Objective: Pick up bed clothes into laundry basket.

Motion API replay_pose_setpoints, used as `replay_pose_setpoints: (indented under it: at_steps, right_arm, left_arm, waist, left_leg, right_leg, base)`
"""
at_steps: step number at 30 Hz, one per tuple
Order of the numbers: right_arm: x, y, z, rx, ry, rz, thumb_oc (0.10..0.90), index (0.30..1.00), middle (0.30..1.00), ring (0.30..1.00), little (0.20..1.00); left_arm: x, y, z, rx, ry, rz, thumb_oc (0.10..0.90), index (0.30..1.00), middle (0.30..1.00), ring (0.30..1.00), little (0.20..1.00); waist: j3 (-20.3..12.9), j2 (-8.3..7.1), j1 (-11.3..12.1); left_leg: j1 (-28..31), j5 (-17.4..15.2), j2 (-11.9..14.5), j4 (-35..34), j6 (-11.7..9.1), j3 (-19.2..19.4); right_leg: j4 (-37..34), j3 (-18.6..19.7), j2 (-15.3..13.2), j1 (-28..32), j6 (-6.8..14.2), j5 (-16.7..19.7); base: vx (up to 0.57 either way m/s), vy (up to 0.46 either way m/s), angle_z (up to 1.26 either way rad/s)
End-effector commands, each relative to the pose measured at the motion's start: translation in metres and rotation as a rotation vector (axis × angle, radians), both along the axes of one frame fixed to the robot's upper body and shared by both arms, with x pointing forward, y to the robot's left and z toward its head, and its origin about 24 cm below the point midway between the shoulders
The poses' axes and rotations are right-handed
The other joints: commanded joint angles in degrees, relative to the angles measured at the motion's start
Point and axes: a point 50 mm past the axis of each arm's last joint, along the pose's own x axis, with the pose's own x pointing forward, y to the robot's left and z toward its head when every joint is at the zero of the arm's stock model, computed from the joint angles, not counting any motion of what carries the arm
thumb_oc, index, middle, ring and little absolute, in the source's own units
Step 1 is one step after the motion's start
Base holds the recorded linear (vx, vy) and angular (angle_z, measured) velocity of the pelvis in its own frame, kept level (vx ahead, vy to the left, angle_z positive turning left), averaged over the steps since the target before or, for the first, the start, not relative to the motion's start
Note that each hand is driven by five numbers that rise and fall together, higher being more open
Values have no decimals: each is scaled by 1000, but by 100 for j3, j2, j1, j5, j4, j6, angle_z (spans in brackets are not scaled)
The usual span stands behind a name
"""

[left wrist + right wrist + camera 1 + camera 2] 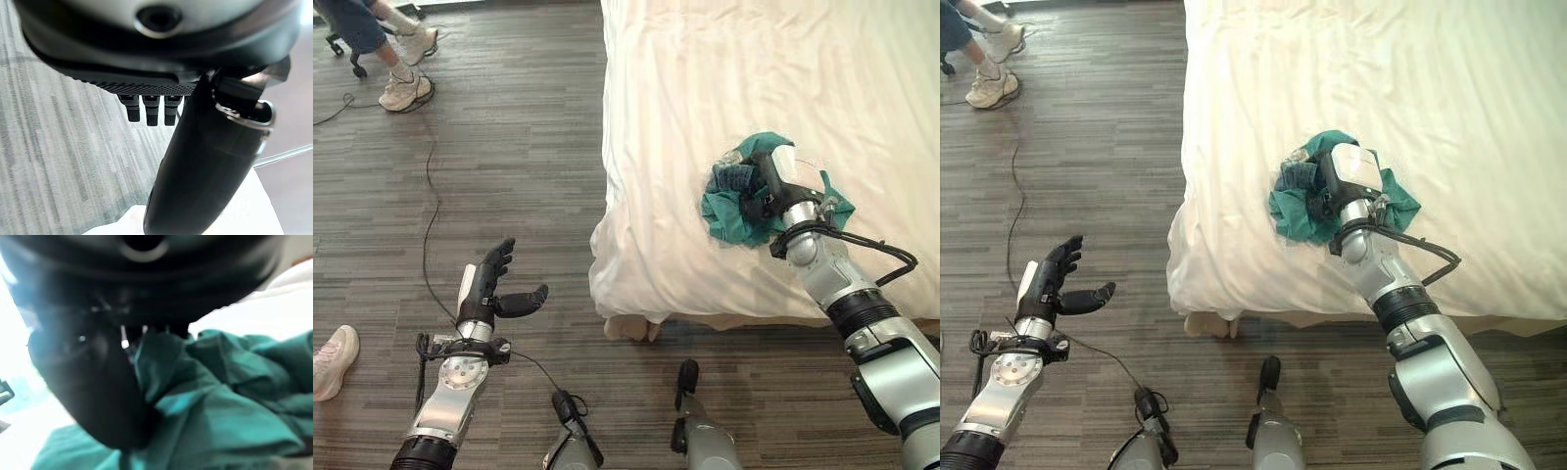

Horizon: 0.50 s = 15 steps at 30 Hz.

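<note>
A crumpled teal garment (pixel 729 220) lies near the front left corner of the white bed (pixel 754 69). My right hand (pixel 771 184) rests on top of it, with dark fingers curled into the bunched cloth. In the right wrist view the thumb (pixel 88 382) presses into the teal folds (pixel 220 406) and the cloth bulges between thumb and fingers. My left hand (pixel 489 289) hangs over the wooden floor left of the bed, fingers straight, thumb spread, holding nothing. Its thumb (pixel 195 161) shows over the floor in the left wrist view.
The bed's corner (pixel 607 284) drapes down to the floor between my two arms. A person's legs and white shoes (pixel 406 90) are at the far left by an office chair's caster (pixel 357 67). Another shoe (pixel 333 362) is at the left edge.
</note>
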Motion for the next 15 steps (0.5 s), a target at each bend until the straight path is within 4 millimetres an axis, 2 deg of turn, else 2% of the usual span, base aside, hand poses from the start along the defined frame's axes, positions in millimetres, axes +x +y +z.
replay_pose_setpoints:
  at_steps: [1,2,3,4,5,8,9,10,12,13,14,15]
  right_arm:
    - [-1,-4,47,-28,-164,5,400,300,300,300,300]
    - [-4,-5,56,-42,-189,12,400,300,300,300,300]
    - [-6,0,66,-47,-217,41,400,300,300,300,300]
    - [-6,-1,69,-52,-216,47,400,300,300,300,300]
    - [-7,-6,81,-55,-244,36,400,300,300,300,300]
    - [-24,-39,95,-55,-294,-35,400,300,300,300,300]
    - [-25,-40,94,-54,-293,-38,400,300,300,300,300]
    - [-30,-49,95,-51,-303,-62,400,300,300,300,300]
    - [-42,-72,94,-57,-309,-129,400,300,300,300,300]
    - [-53,-90,94,-70,-315,-187,400,300,300,300,300]
    - [-54,-91,93,-68,-314,-189,400,300,300,300,300]
    - [-65,-111,89,-53,-312,-257,400,300,300,300,300]
  left_arm:
    - [9,-4,59,31,-288,-74,800,900,900,900,900]
    - [6,-5,57,19,-283,-70,800,900,900,900,900]
    - [3,-4,53,9,-273,-56,800,900,900,900,900]
    - [0,-3,50,-9,-267,-43,800,900,900,900,900]
    - [-4,-2,45,-30,-256,-34,800,900,900,900,900]
    - [-12,-3,28,-56,-184,-30,800,900,900,900,900]
    - [-12,-4,28,-55,-182,-33,800,900,900,900,900]
    - [-13,-2,24,-58,-167,-27,800,900,900,900,900]
    - [-13,-1,21,-46,-145,-27,800,900,900,900,900]
    - [-12,3,21,-40,-136,-23,800,900,900,900,900]
    - [-12,3,21,-38,-136,-25,800,900,900,900,900]
    - [-11,7,23,-39,-140,-7,800,900,900,900,900]
  waist:
    - [-29,-349,67]
    - [-38,-420,115]
    - [-51,-561,255]
    - [-88,-680,359]
    - [-181,-743,367]
    - [-570,-926,107]
    - [-571,-933,123]
    - [-653,-971,21]
    - [-789,-1105,-147]
    - [-857,-1216,-275]
    - [-853,-1226,-259]
    - [-899,-1329,-382]
  left_leg:
    - [181,-1051,-85,19,-94,-536]
    - [309,-1220,-270,19,-14,-912]
    - [371,-1565,-582,210,109,-1563]
    - [392,-1782,-750,360,183,-2005]
    - [585,-1899,-767,212,218,-2125]
    - [909,-1885,-817,19,324,-1868]
    - [915,-1888,-819,19,327,-1866]
    - [958,-1915,-851,19,332,-1804]
    - [1042,-1972,-921,19,339,-1725]
    - [1083,-1994,-961,19,354,-1683]
    - [1088,-1994,-965,19,356,-1680]
    - [1102,-2005,-981,19,338,-1612]
  right_leg:
    - [37,296,-153,24,288,-1477]
    - [37,382,-131,89,278,-1505]
    - [37,623,-55,108,286,-1523]
    - [37,836,18,135,261,-1516]
    - [37,946,93,209,241,-1510]
    - [37,984,-27,305,316,-1357]
    - [37,986,-29,310,319,-1359]
    - [37,976,-75,363,355,-1286]
    - [37,1016,-132,445,441,-1175]
    - [37,1064,-168,487,514,-1062]
    - [37,1068,-171,491,516,-1061]
    - [37,1065,-217,524,584,-962]
  base:
    - [-20,10,-18]
    - [45,23,-25]
    - [18,37,-75]
    - [16,21,-123]
    - [16,81,-141]
    - [13,140,-53]
    - [-52,148,-6]
    - [-55,124,-10]
    - [-148,192,-13]
    - [-164,150,-8]
    - [-201,168,-8]
    - [-147,118,-14]
